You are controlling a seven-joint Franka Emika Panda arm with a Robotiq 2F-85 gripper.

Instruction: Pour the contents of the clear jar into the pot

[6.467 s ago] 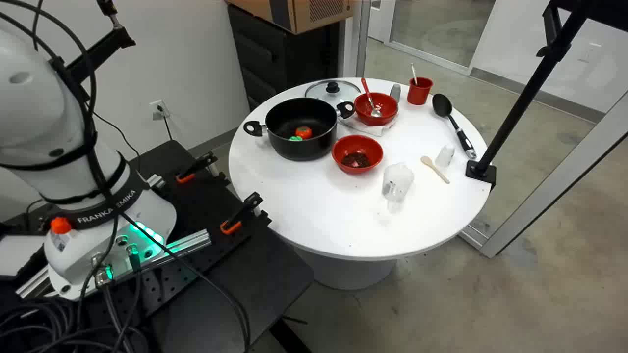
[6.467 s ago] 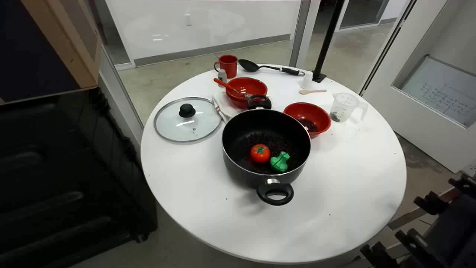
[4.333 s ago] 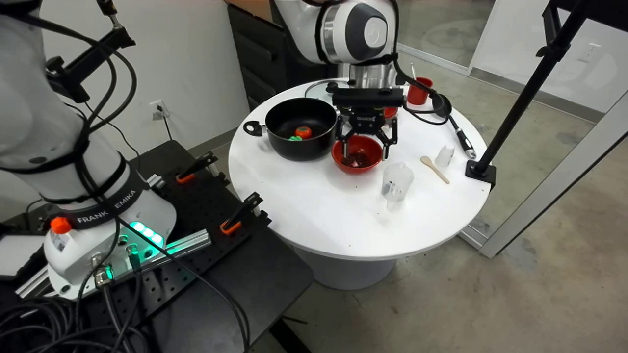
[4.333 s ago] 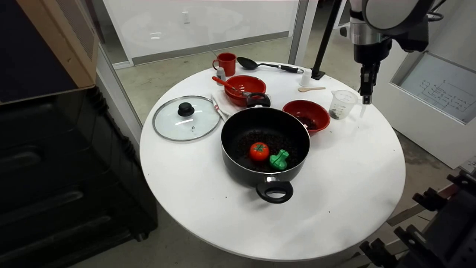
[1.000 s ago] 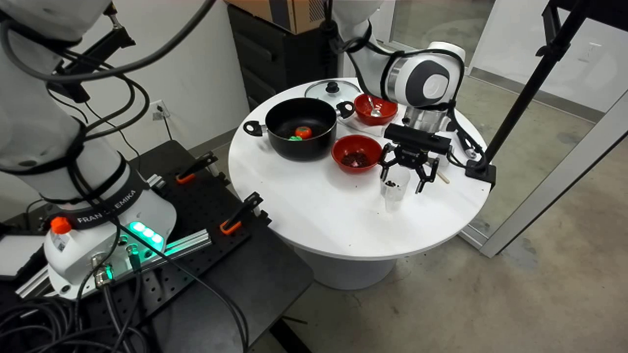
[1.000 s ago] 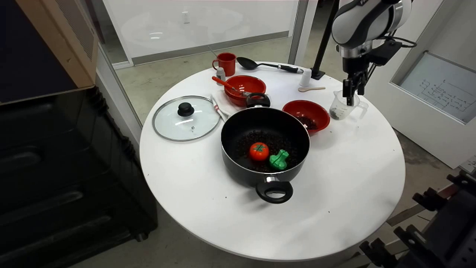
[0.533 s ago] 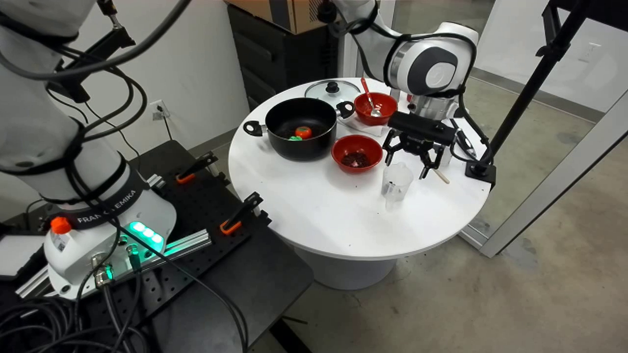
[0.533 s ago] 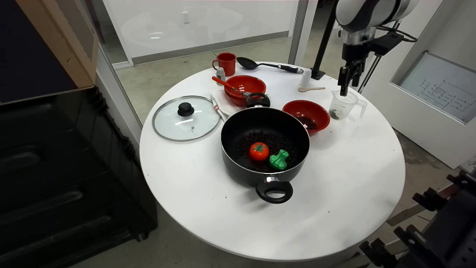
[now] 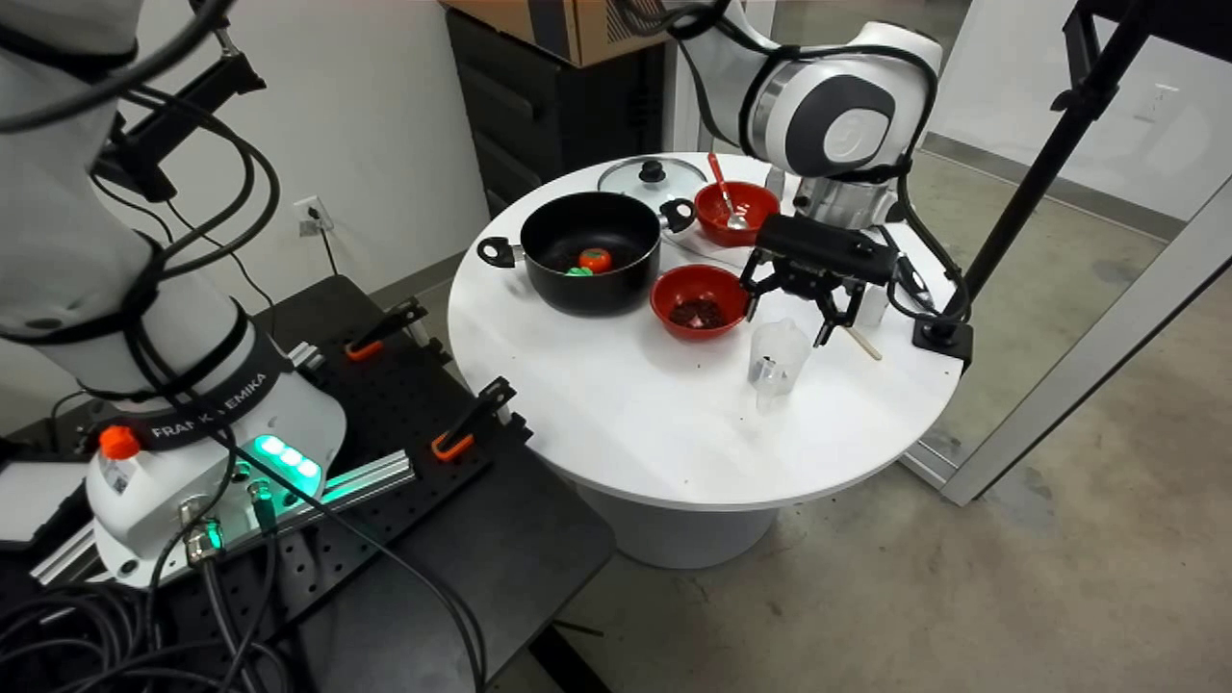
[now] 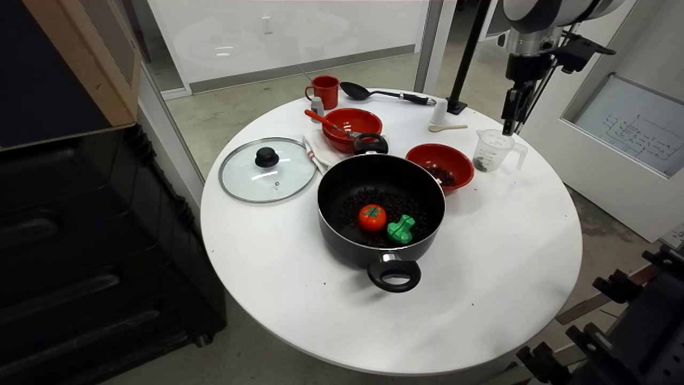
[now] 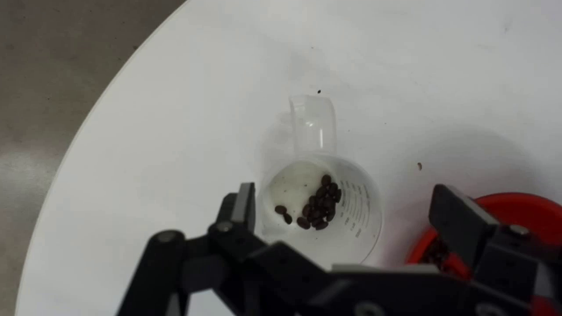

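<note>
The clear jar is a see-through measuring jug with a handle, upright on the white table; it also shows in an exterior view. In the wrist view the jar holds dark beans. My gripper is open and empty, above the jar. In the wrist view the jar shows between the open fingers of the gripper, nearer the left finger. The black pot stands on the table, lid off. In an exterior view the pot holds a tomato, a green toy vegetable and dark beans.
A red bowl with beans stands between pot and jar. Another red bowl holds a red-handled utensil. A glass lid, a red mug, a black ladle, a wooden spoon and a whitish cup stand or lie farther off.
Since the earliest frames the arm has come in over the table, open, and across to the jar. In the last second the gripper has risen a little. Jar and pot have not visibly moved.
</note>
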